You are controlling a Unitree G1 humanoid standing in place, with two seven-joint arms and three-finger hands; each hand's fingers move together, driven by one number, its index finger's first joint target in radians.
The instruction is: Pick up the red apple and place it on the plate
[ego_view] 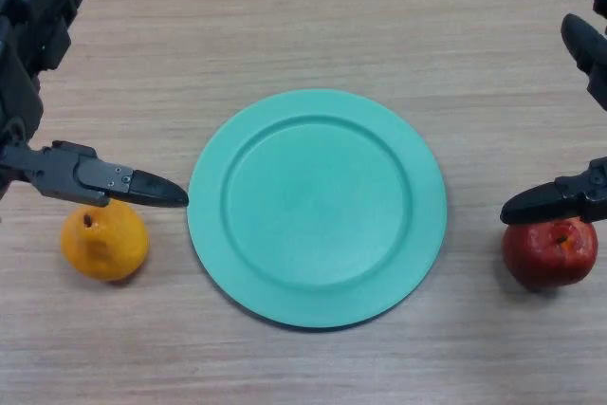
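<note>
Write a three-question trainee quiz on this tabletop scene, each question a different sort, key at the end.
1. True or false: the red apple already lies on the green plate.
2. Which fruit lies on the robot's left side of the plate? A) red apple B) orange fruit C) none
3. Fill in: the right hand shows its thumb just above the ____.

Key:
1. False; it rests on the table, apart from the plate.
2. B, below the left hand.
3. Red apple.
</note>
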